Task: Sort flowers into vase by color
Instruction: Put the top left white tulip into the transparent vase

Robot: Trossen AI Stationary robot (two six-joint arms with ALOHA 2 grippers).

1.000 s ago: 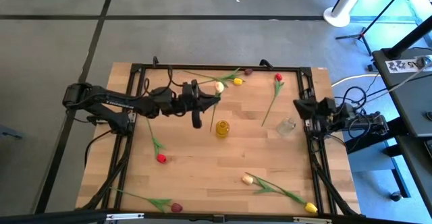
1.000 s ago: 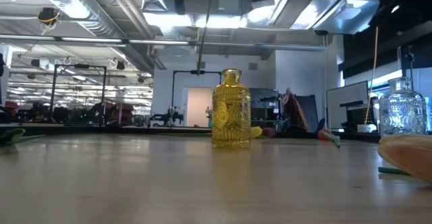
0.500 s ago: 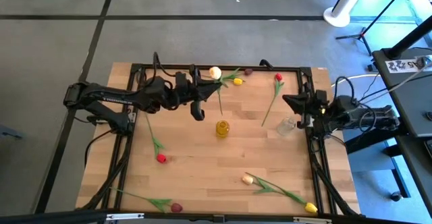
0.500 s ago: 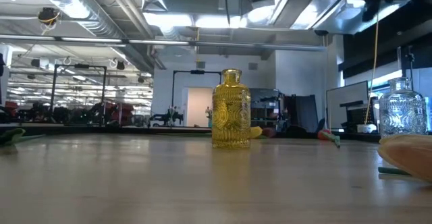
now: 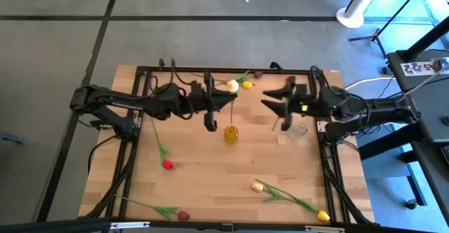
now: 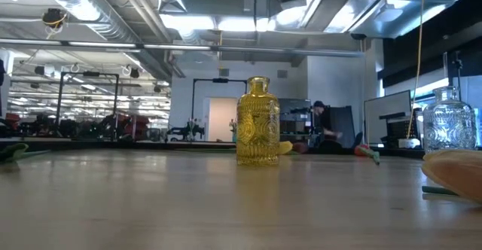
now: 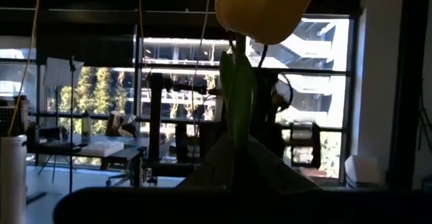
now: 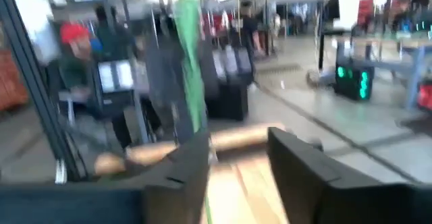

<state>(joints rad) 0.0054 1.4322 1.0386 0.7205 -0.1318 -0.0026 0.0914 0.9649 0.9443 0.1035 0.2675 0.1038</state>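
Left gripper: your left gripper (image 5: 219, 100) hangs above the table, just behind the yellow vase (image 5: 231, 133), clamped narrow on the stem of a cream tulip (image 5: 232, 85).
Held flower: the head points up and the stem hangs down toward the vase; the left wrist view shows the pale head (image 7: 264, 8) right above the fingers.
Right gripper: your right gripper (image 5: 275, 104) reaches in over the clear vase (image 5: 297, 131), fingers spread and holding nothing.
Other flowers: a red tulip (image 5: 289, 81) lies near the far edge, another red one (image 5: 168, 164) on the left, and more lie along the near edge.
Step, as I judge it: handing the cream tulip over to the right gripper.
Do it well: centre the stem between the right fingers before you close them, and go slowly.
Risk: the thin stem may bend past the right fingers; the right arm is close, so keep the grippers from knocking together.
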